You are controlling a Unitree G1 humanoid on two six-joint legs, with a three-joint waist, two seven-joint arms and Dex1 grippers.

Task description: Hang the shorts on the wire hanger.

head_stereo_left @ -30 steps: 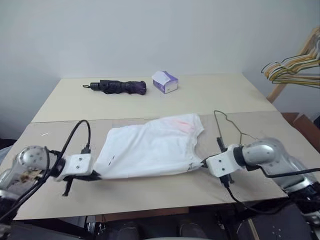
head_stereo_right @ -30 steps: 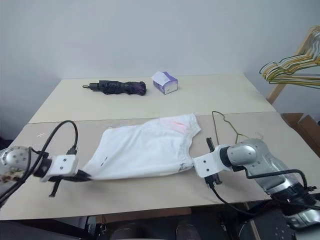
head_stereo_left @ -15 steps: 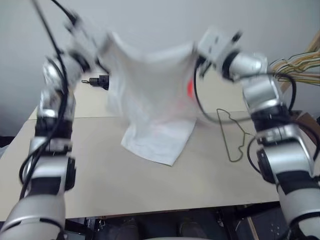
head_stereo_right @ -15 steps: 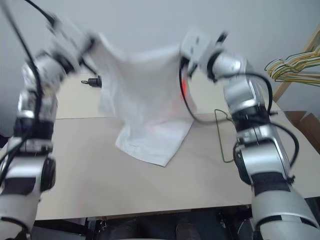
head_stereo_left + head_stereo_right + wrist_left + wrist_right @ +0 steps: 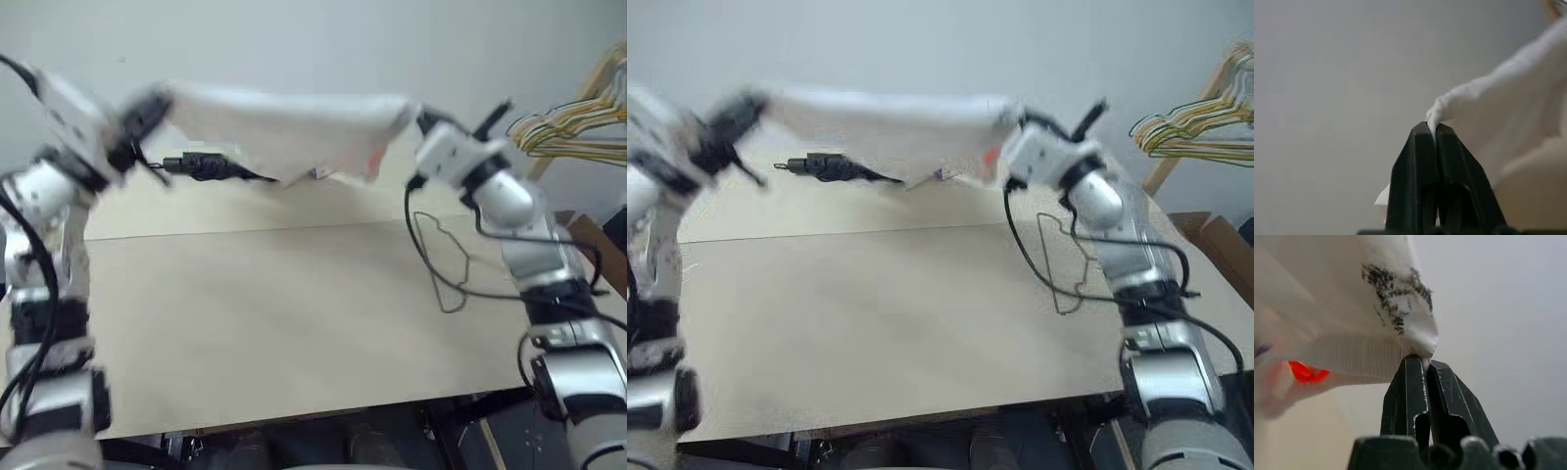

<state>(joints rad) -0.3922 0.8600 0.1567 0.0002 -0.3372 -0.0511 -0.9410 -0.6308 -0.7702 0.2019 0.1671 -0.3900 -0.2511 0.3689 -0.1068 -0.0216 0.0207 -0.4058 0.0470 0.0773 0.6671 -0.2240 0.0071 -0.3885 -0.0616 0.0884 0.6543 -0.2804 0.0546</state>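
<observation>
The white shorts (image 5: 284, 132) hang stretched in the air above the far half of the table, held by both corners. My left gripper (image 5: 147, 110) is shut on the left corner; the left wrist view shows the fabric (image 5: 1488, 112) pinched between the fingertips. My right gripper (image 5: 416, 119) is shut on the right corner, where dark marks (image 5: 1396, 298) and a red stain (image 5: 1305, 372) show on the cloth. The wire hanger (image 5: 443, 257) lies flat on the table at the right, below my right arm.
A folded dark umbrella (image 5: 211, 166) lies at the back of the table behind the shorts. A bunch of coloured hangers (image 5: 573, 132) hangs on a wooden rack at the far right. The table (image 5: 274, 323) is two beige boards joined across the middle.
Both grippers lifted the shorts off the table and raised them high. In the last half second the cloth swung up from hanging down to stretched nearly level, and the arms spread wider.
</observation>
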